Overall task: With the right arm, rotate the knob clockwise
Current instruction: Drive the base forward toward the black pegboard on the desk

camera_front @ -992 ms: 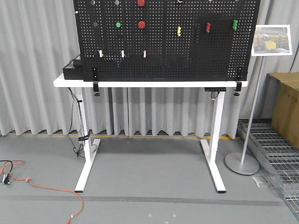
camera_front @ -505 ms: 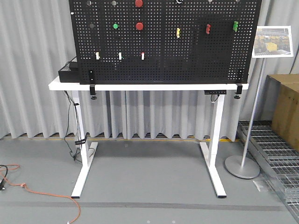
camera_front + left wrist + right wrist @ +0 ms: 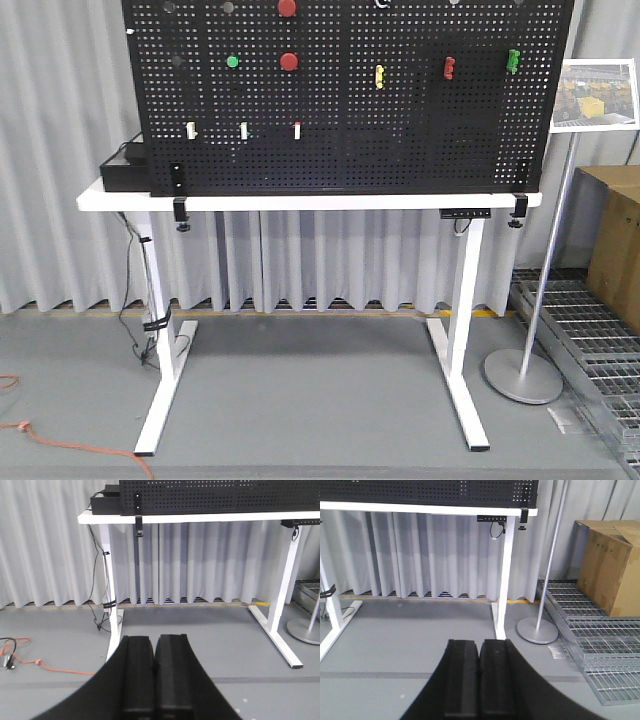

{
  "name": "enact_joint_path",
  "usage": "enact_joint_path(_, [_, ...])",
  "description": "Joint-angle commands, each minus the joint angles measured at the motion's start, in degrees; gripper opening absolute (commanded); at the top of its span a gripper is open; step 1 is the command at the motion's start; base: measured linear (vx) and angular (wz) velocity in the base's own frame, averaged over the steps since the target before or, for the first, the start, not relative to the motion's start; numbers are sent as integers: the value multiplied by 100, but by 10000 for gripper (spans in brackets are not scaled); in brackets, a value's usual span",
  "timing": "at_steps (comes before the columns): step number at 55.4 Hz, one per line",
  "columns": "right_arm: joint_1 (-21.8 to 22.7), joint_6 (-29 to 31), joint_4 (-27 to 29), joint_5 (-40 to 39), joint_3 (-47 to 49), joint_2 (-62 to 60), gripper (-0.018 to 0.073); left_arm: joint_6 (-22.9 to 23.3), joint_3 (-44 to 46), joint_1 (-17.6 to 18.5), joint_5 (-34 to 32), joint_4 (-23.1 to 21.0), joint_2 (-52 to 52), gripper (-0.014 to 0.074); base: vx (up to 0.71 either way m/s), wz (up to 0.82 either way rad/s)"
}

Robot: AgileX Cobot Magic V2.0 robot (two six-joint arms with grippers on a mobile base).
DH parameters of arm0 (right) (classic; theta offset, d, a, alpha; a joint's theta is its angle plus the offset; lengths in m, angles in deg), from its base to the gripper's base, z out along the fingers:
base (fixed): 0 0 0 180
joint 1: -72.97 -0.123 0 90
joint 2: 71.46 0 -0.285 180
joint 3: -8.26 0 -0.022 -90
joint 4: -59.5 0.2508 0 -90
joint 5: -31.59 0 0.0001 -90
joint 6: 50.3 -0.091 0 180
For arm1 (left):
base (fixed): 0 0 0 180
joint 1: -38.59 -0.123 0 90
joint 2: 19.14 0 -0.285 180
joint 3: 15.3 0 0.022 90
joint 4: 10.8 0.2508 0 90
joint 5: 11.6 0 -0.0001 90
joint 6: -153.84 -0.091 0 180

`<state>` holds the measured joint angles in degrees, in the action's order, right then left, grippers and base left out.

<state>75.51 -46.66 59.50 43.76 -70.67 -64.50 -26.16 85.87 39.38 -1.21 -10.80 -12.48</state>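
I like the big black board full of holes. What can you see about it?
The black pegboard stands upright on the white table, held by black clamps near both bottom corners. Small holes cover its metal-looking face. Two red buttons, a green button, three coloured handles and three white toggles are fixed on its front. Its top runs out of view.

1. The board is cut off at the top in the front view, so the top red button shows only in part
2. The knob sits right at that edge, and only a bit of its white rim shows
3. The black box is partly hidden behind the board
4. The cardboard box and the orange cable run off the sides
5. In the wrist views the left gripper and right gripper are cut off at the bottom, and only the board's lowest strip shows
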Motion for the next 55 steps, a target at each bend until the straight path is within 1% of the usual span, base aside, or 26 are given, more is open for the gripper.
enact_joint_path(1, [31, 2, 0, -450, -81, -32, -8, 0, -150, 19, -468, -39, -46, -6, 22, -8])
enact_joint_path(55, [31, 2, 0, -450, -81, -32, -8, 0, -150, 19, -468, -39, -46, -6, 28, 0])
